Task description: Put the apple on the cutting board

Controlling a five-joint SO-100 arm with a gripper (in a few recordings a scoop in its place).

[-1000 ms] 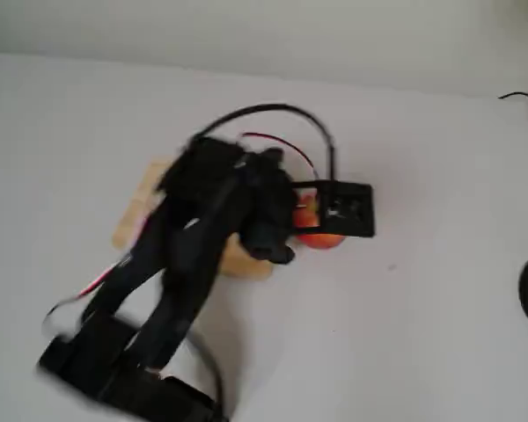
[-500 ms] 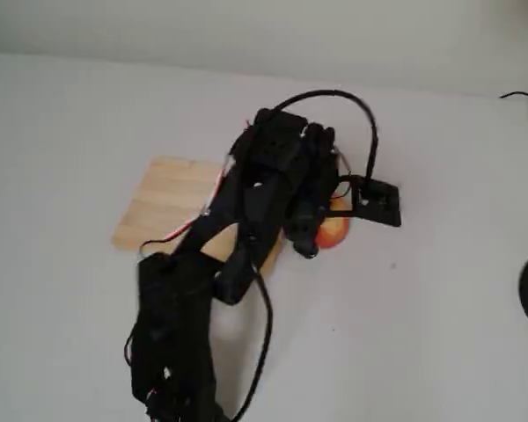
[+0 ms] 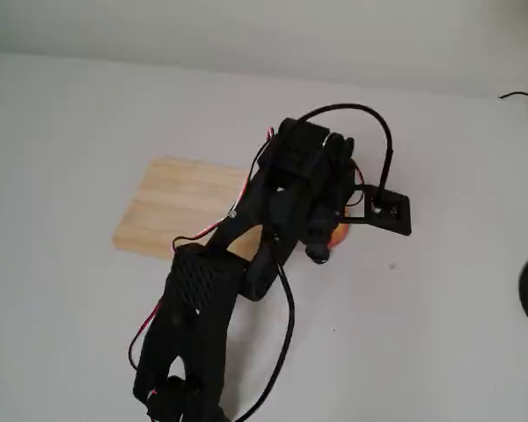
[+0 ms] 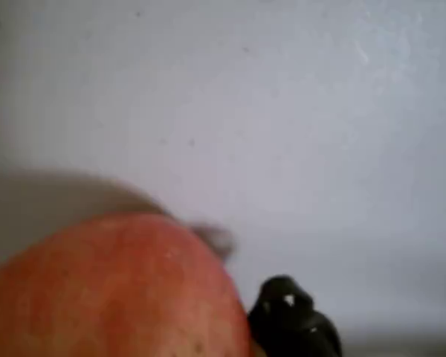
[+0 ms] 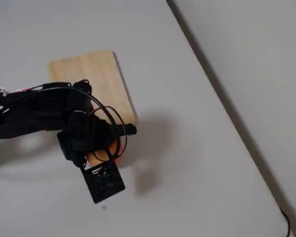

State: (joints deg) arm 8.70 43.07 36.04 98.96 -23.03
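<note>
The white table [image 3: 440,334] is taking up most of both fixed views, with wide bare surface lying open at the right and lower right of one fixed view and at the right of the other, where the table's far edge [image 5: 222,98] is running diagonally from top centre to lower right.

The black arm [image 3: 238,290] is reaching from the lower left of the frame up toward the centre, its body crossing over the right end of the cutting board [image 3: 172,207]. The board is lying flat at centre left, its left and upper edges clear of the arm. In the other fixed view the board [image 5: 96,81] is sitting at upper left.

The gripper [image 3: 330,230] is hanging over the apple [image 3: 337,233], which is resting on the table just beyond the board's right edge. From the other side the apple [image 5: 99,155] is showing as an orange-red patch under the gripper, near the board's lower corner. In the wrist view the apple [image 4: 111,290] is filling the lower left, beside one dark fingertip [image 4: 290,320]. Whether the jaws are gripping the fruit cannot be told.
</note>
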